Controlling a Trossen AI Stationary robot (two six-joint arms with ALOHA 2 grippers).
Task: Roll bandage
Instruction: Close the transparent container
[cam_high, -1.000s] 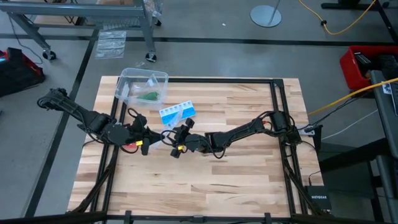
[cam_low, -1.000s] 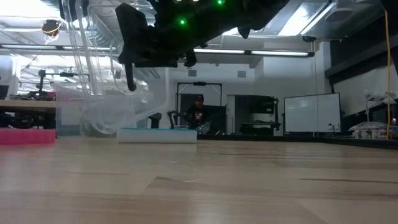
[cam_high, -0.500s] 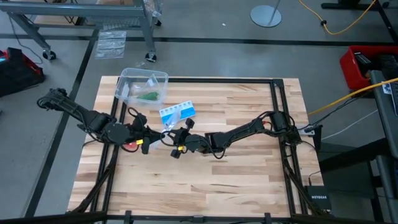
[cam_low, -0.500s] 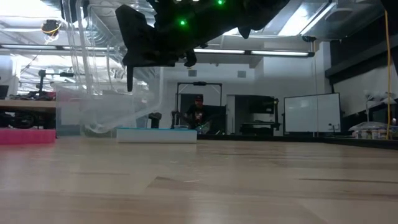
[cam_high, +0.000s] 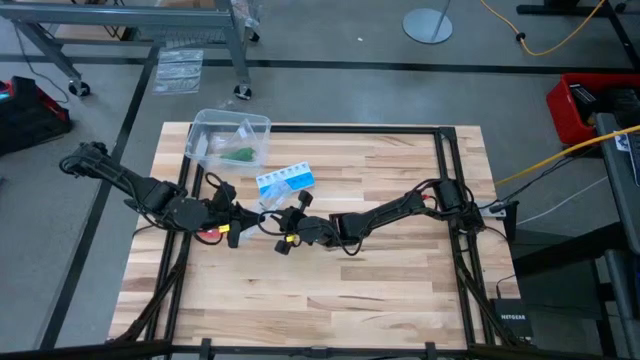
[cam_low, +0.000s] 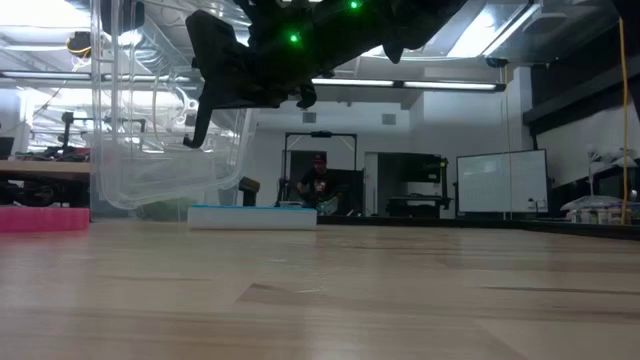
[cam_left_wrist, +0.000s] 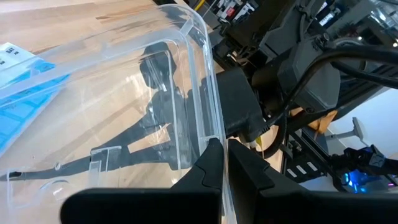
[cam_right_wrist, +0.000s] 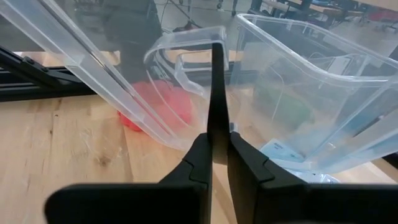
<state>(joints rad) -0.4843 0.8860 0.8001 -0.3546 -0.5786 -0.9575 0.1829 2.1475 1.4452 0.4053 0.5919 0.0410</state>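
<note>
Two grippers meet over the middle of the table (cam_high: 380, 290), both clamped on one clear lid (cam_low: 170, 150); the left gripper (cam_left_wrist: 225, 146) pinches the lid's rim, its fingers narrow with the plastic edge running between them; the right gripper (cam_right_wrist: 217, 134) pinches another part of the same rim, its fingers almost touching around a thin upright lip of plastic; from above, the left gripper (cam_high: 243, 220) and the right gripper (cam_high: 285, 222) sit close together, facing each other, with the lid hard to make out between them; from table height the lid hangs tilted in the air, clear of the wood, under the dark arms.

One green bandage (cam_high: 240, 153) lies as a small bundle inside an open clear tub (cam_high: 205, 125) at the table's far left corner, well apart from both grippers and touched by neither; in the right wrist view the tub (cam_right_wrist: 348, 81) stands beyond the fingers with a blurred green patch, the bandage (cam_right_wrist: 286, 106), showing through its wall; a pill box (cam_high: 284, 181) lies flat on the wood between the tub and the grippers, near the right gripper; from table height the pill box (cam_low: 252, 217) rests behind the hanging lid; a red disc (cam_right_wrist: 158, 106) shows through the lid's plastic, lying on the table.
</note>
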